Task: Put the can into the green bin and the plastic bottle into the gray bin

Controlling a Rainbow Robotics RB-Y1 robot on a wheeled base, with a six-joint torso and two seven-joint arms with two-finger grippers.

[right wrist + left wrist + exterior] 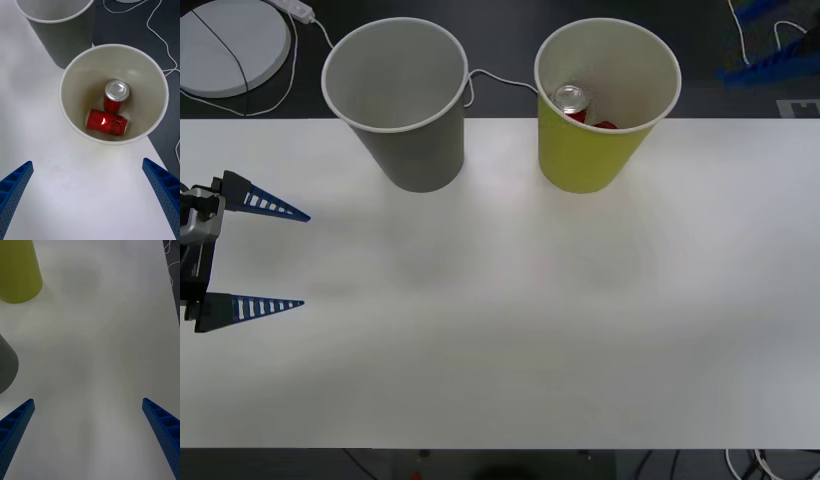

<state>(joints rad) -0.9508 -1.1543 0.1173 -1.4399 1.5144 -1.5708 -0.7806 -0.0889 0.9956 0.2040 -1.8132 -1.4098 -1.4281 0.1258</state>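
From the front view I have my left gripper point(302, 258) at the left edge of the white table point(510, 330), its blue ribbed fingers spread wide with nothing between them. The gray bin point(405, 100) stands upright at the far edge, nearest that arm, and I see nothing inside its pale interior from here. Beside it, apart, the green bin point(605, 105) stands upright too, with the silver top of a can point(571, 98) and a bit of red showing inside. I see no plastic bottle on the table.

The right wrist view looks down from above the green bin's point(67, 112) mouth. My right gripper point(88, 198) has its fingers wide apart and empty, on the near side of the rim. Two red cans sit at the bottom: one can point(116, 94) upright with its silver lid facing me, the other can point(107, 122) lying on its side, touching the first. The gray bin point(62, 33) is just beyond.

In the left wrist view my left gripper point(88, 438) is open over bare tabletop, with the green bin's point(18, 273) wall ahead and the gray bin point(6, 367) at the side.

My judgement: the can half is done; the bottle still needs finding, and the left arm is nearer the gray bin for that drop.
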